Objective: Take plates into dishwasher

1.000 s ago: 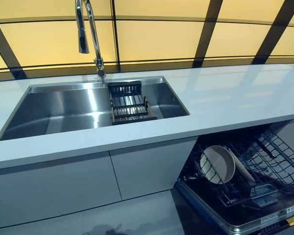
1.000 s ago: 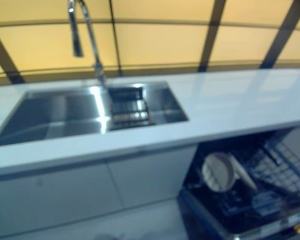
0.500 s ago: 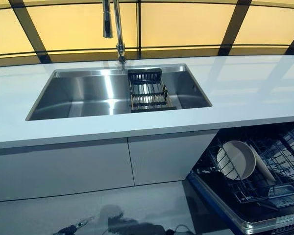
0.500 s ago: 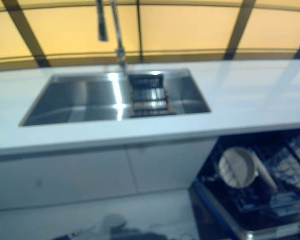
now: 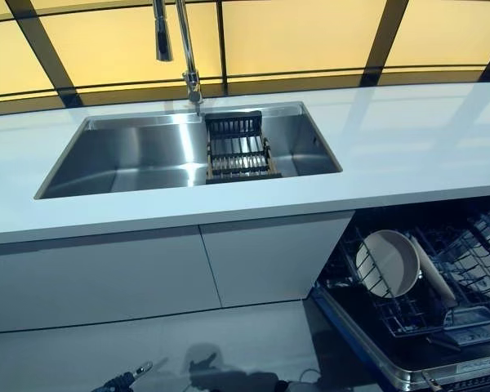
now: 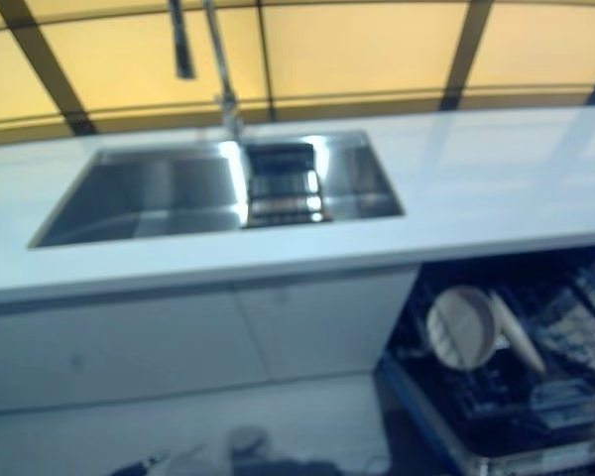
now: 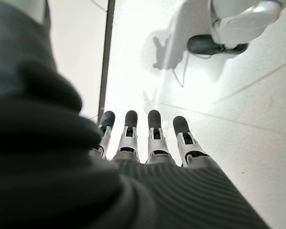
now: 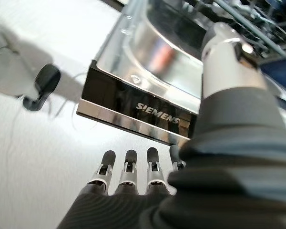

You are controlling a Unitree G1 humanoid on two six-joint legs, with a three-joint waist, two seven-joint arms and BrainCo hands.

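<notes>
Plate (image 5: 388,263) upright in dishwasher rack (image 5: 441,286); left hand (image 7: 148,143), right hand (image 8: 128,179) empty, fingers straight, apart from it.

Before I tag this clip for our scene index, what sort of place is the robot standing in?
Most likely a home-style kitchen. A steel sink with a tall faucet is set into a white countertop, and beside the cabinets an open dishwasher holds plates in its rack.
</notes>
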